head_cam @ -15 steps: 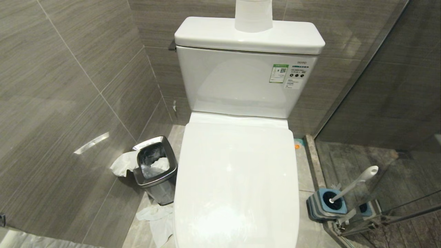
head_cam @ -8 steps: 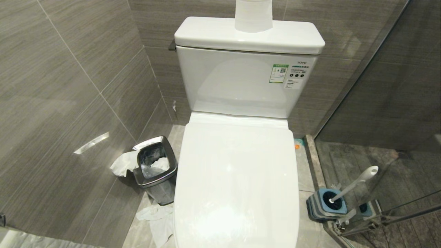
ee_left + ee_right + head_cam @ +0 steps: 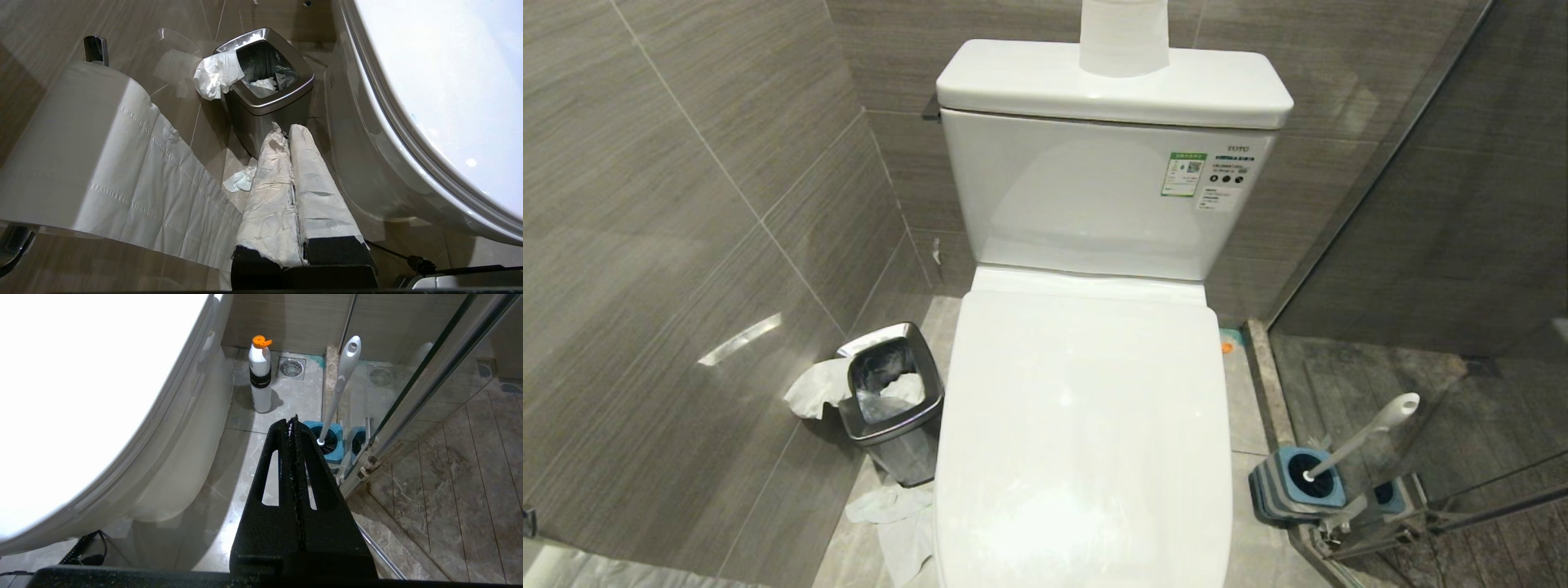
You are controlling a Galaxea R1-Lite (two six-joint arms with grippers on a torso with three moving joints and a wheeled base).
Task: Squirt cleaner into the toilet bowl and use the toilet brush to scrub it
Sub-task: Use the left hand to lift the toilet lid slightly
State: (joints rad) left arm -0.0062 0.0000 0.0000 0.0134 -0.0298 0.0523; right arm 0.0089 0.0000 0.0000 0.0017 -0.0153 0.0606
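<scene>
The white toilet bowl (image 3: 1082,425) fills the middle of the head view with its lid shut, so the basin is hidden. To its right, the toilet brush (image 3: 1364,437) leans in a blue-and-grey holder (image 3: 1294,482), bristles hidden inside. Neither arm shows in the head view. My right gripper (image 3: 292,418) is shut and empty, low beside the toilet, short of the brush (image 3: 343,379) and its holder (image 3: 333,441). Beyond it stands the cleaner, a white bottle with an orange cap (image 3: 260,373). My left gripper (image 3: 286,127), wrapped in white, is shut and empty on the toilet's other side.
A steel waste bin (image 3: 890,400) with tissue stands left of the toilet, and more tissue (image 3: 894,514) lies on the floor. A toilet-paper roll (image 3: 81,143) hangs close to the left gripper. A glass shower door (image 3: 1421,245) closes off the right. A paper roll (image 3: 1123,37) sits on the tank.
</scene>
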